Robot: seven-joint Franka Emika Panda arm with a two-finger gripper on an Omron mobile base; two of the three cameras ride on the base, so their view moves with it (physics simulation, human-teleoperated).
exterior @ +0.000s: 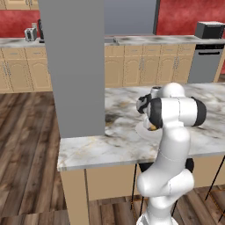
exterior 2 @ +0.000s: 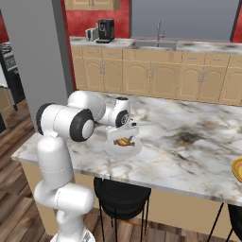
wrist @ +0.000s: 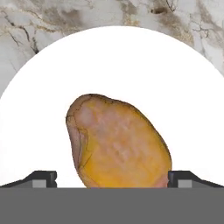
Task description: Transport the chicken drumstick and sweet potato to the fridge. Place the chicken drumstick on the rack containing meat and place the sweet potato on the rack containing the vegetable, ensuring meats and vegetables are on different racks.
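Hand view | chicken drumstick (wrist: 118, 142) lay on white plate (wrist: 48, 113) | gripper (wrist: 112, 178) fingers apart, straddling it, ungripped | nothing yet delivered to fridge.

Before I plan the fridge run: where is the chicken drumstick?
The chicken drumstick lies on the white plate on the marble island, directly under the open tool; in the right base view it's near the centre.

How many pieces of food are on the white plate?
1 that I can see: the chicken drumstick lies on the white plate, between the open gripper's fingertips. More food may be hidden under the hand.
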